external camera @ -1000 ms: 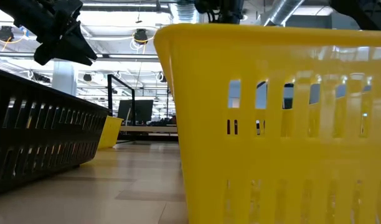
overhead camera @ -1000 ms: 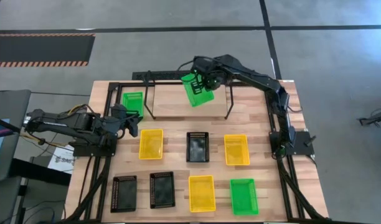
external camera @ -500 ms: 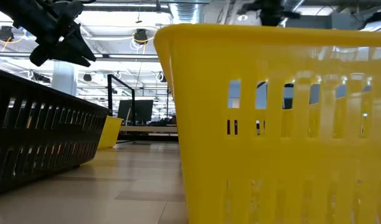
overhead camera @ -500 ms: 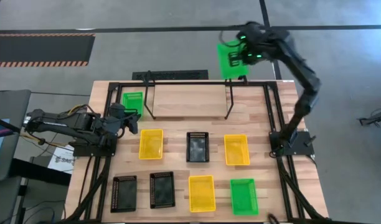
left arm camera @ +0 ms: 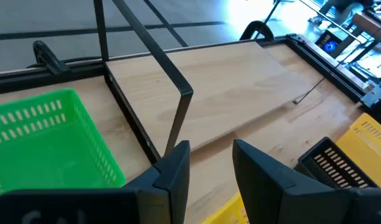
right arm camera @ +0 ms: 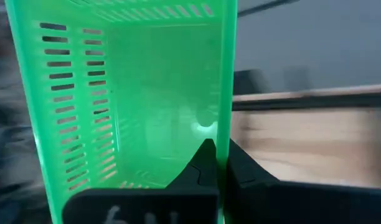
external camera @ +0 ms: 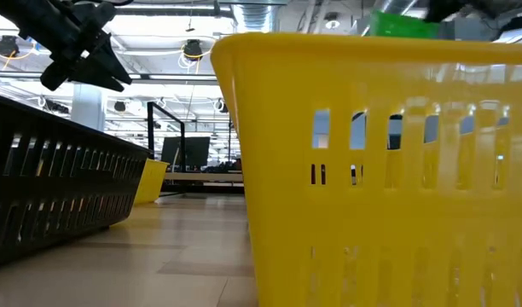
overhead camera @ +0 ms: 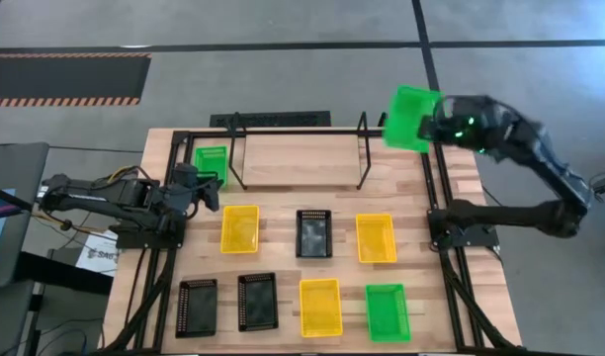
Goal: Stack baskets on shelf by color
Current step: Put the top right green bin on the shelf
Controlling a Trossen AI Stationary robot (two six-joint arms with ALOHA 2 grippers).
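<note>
A green basket (overhead camera: 411, 118), clamped in the right gripper (overhead camera: 439, 127) jaws, is carried beside the shelf (overhead camera: 298, 158); lowering onto it is needed next. The left gripper (left arm camera: 210, 163) jaws are apart.

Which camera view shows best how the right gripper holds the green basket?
The right wrist view: the right gripper is shut on a side wall of the green basket, seen close. The high view shows only the basket in the air, right of the shelf. The low view catches its edge; the left wrist view misses it.

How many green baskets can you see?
3 green perforated plastic baskets: one left of the wooden shelf, one at the table's front right, one held by the right gripper.
</note>
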